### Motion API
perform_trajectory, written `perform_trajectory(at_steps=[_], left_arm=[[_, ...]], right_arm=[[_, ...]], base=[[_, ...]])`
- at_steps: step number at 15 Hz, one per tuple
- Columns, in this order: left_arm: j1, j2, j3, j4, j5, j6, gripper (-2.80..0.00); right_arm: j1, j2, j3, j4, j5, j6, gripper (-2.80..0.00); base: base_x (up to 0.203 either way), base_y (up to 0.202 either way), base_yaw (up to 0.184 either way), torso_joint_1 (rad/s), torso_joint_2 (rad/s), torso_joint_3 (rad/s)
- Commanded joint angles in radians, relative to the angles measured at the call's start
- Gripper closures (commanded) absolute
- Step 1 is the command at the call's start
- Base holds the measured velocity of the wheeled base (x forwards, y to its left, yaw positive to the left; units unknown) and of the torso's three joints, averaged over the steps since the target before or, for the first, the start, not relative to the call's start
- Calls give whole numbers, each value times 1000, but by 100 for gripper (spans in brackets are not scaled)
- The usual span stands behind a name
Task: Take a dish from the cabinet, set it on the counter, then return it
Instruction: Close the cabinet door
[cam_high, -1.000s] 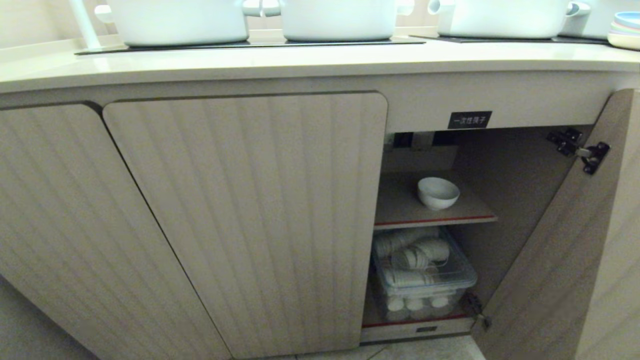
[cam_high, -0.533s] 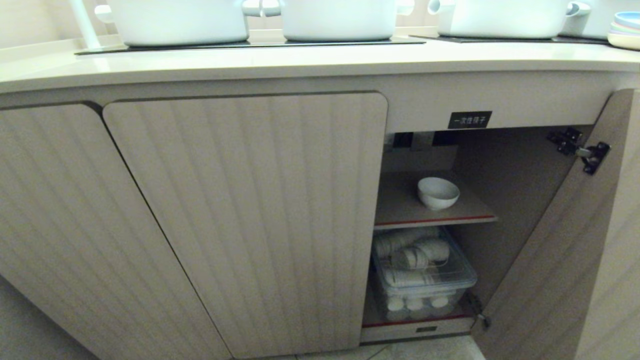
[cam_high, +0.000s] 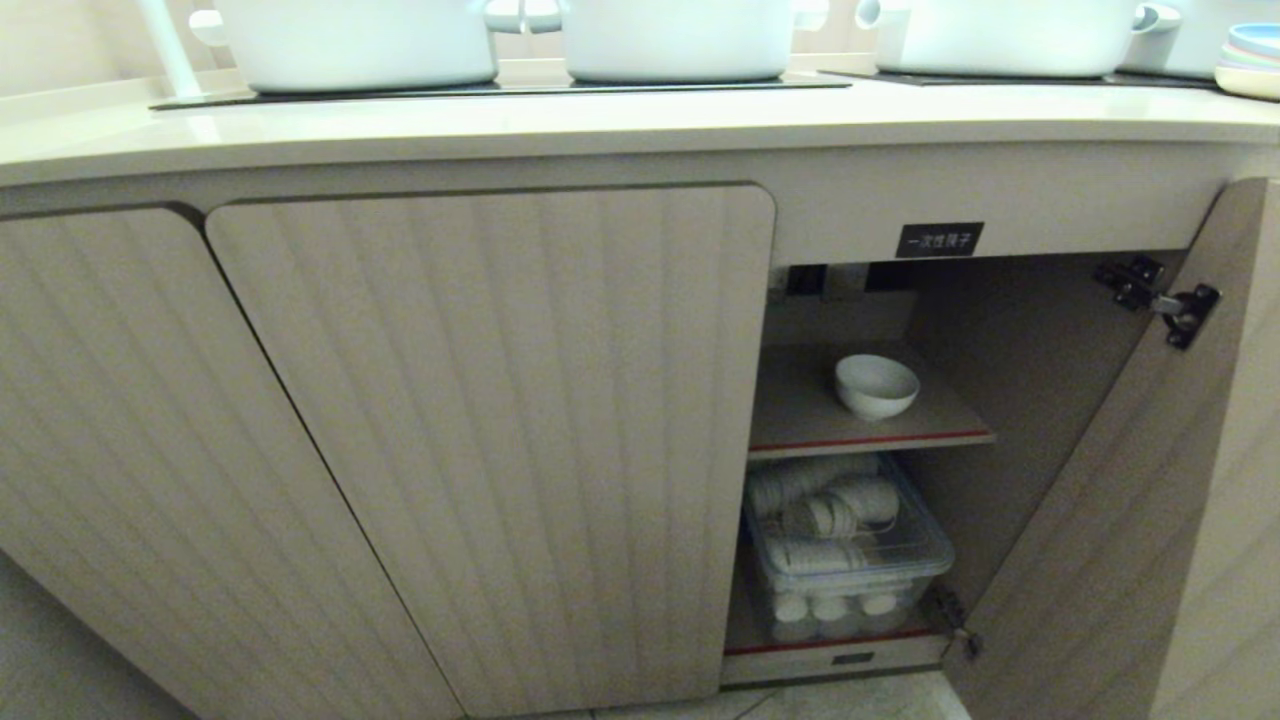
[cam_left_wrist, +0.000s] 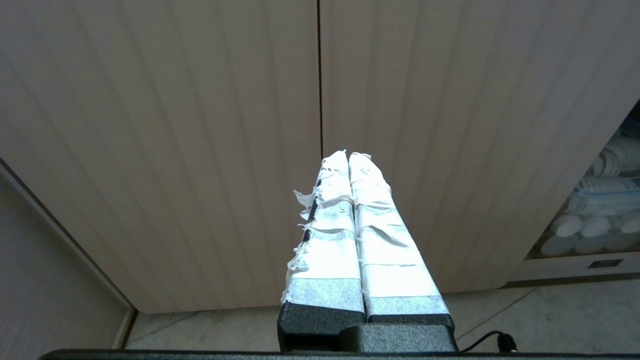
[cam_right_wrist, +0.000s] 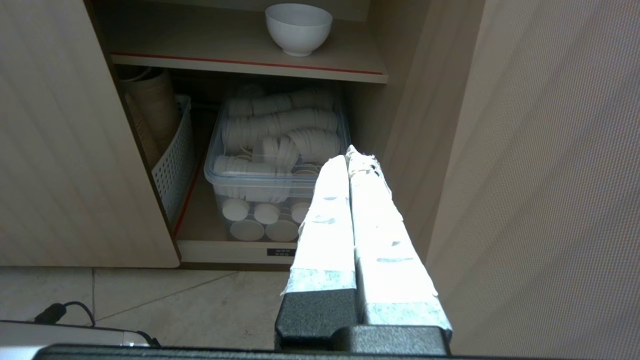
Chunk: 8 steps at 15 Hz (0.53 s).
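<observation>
Head camera looks forward and slightly down at the counter (cam_high: 600, 125) edge and the open cabinet (cam_high: 1000, 330) below. Left wrist camera sits well above the floor, tilted down at closed fluted doors (cam_left_wrist: 200, 125). Right wrist camera, also well above the floor, faces down into the open compartment; all three views share the clear storage box (cam_high: 850, 560) there.
</observation>
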Motion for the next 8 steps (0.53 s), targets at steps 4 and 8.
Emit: perform_trajectory(at_steps=[4,8], left_arm=[[0,0,0,0,1,-1,0],[0,0,0,-1,0,-1,0]], right_arm=[[0,0,0,0,0,-1,0],[1,0,0,0,-1,-1,0]], base=[[0,0,0,0,0,0],[0,0,0,0,0,0]])
